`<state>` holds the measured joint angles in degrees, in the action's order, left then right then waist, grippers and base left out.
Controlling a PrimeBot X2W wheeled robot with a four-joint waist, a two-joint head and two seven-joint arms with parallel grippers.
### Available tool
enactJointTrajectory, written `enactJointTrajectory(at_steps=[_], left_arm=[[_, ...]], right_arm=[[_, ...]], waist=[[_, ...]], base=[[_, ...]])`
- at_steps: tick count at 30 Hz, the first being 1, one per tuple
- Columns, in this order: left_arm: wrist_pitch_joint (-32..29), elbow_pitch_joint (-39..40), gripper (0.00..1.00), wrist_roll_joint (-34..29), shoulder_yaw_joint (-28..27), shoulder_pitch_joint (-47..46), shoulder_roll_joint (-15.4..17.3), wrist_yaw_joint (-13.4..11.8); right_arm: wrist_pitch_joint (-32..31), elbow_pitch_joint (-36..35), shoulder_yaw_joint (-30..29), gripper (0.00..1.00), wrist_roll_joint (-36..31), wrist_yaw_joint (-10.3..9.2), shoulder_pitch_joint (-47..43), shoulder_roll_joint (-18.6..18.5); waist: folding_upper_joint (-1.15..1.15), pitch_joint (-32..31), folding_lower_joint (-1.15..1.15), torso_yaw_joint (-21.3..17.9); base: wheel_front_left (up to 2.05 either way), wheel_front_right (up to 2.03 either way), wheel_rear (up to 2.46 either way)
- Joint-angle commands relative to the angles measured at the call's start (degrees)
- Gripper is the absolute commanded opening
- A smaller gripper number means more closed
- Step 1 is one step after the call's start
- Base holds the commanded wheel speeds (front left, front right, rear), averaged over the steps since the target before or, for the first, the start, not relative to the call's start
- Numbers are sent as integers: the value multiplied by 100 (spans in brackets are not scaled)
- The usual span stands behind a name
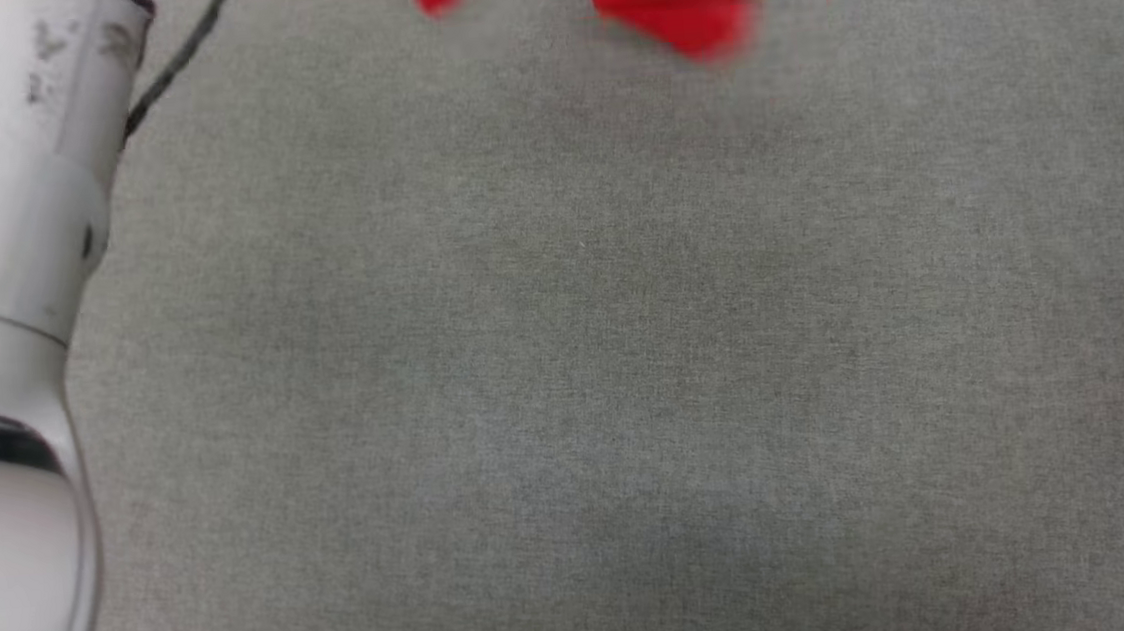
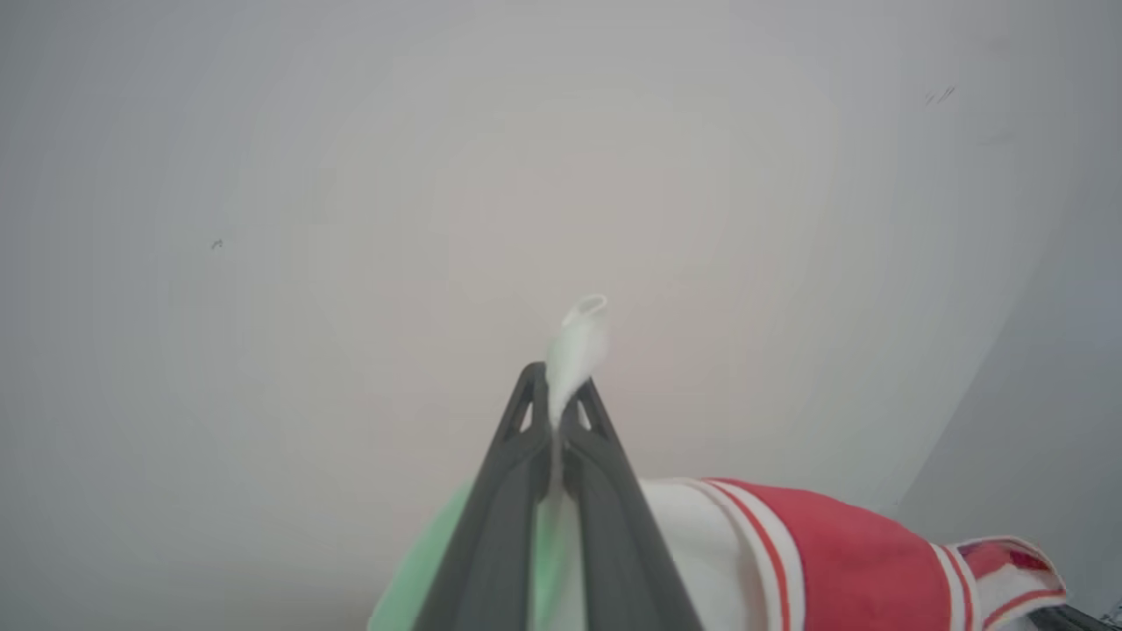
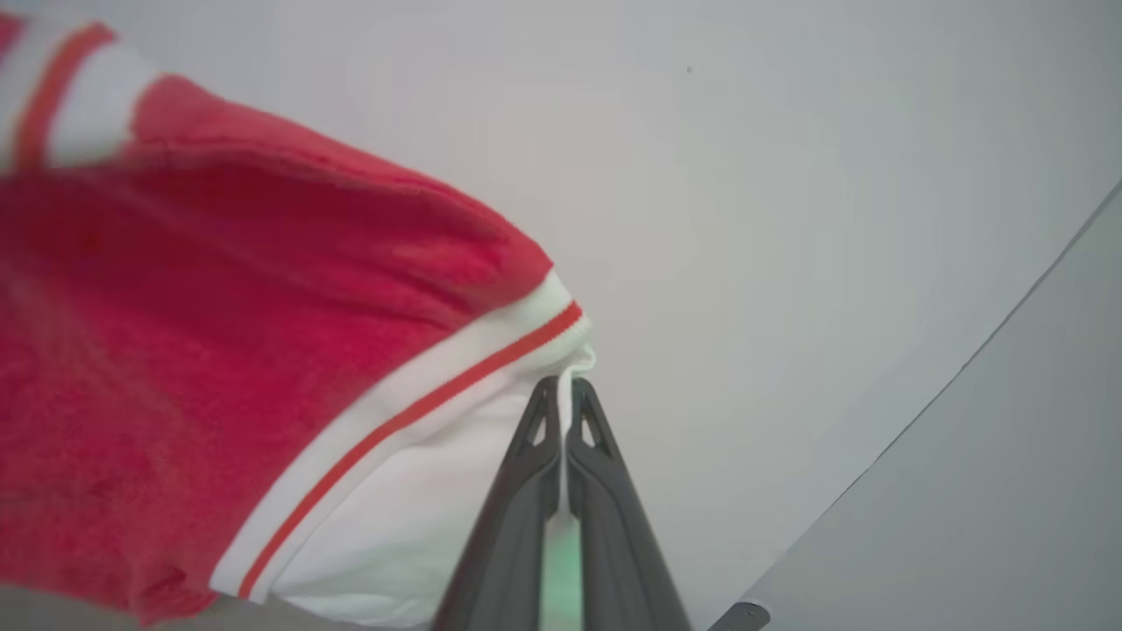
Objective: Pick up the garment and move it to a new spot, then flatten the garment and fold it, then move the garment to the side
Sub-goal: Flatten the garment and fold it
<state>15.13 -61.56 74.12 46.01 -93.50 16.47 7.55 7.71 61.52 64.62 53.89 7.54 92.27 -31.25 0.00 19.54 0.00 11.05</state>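
Pinched tightly at white sleeve cloth of the red jersey T-shirt point(image 3: 219, 307) with striped trim, by the dark-fingered left gripper point(image 2: 557, 386) and likewise by the dark-fingered right gripper point(image 3: 561, 390). Seen blurred at 12 o'clock of the grey woven table surface point(image 1: 565, 355).

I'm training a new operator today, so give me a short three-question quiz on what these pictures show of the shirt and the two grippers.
1. True or false: the left gripper is open.
2. In the head view, the garment shows: A at the top edge, B at the centre, C at the lower right.
3. Short answer: what is the right gripper pinching?
Key: 1 false, it is shut on white fabric of the garment; 2 A; 3 white fabric of the garment.
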Motion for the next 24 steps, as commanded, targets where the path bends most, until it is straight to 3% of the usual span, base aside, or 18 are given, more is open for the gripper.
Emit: enactJointTrajectory(at_steps=[1,6,15,24], left_arm=[[-3,26,0,-211,-204,217,-31,-16],[4,-283,0,-566,-489,624,-219,-16],[-171,-836,0,-113,-804,424,-306,-16],[-94,27,0,508,-1300,361,-295,-15]], right_arm=[[105,155,-34,0,-34,-10,-33,85],[-71,323,131,0,-84,-10,-243,241],[109,609,71,0,-199,-10,454,441],[559,735,5,0,-340,-10,975,536]], waist=[[0,42,0,-6],[0,90,0,-56],[0,401,0,-239],[0,435,0,-305]], base=[[0,0,0],[0,0,0],[0,0,0],[0,0,0]])
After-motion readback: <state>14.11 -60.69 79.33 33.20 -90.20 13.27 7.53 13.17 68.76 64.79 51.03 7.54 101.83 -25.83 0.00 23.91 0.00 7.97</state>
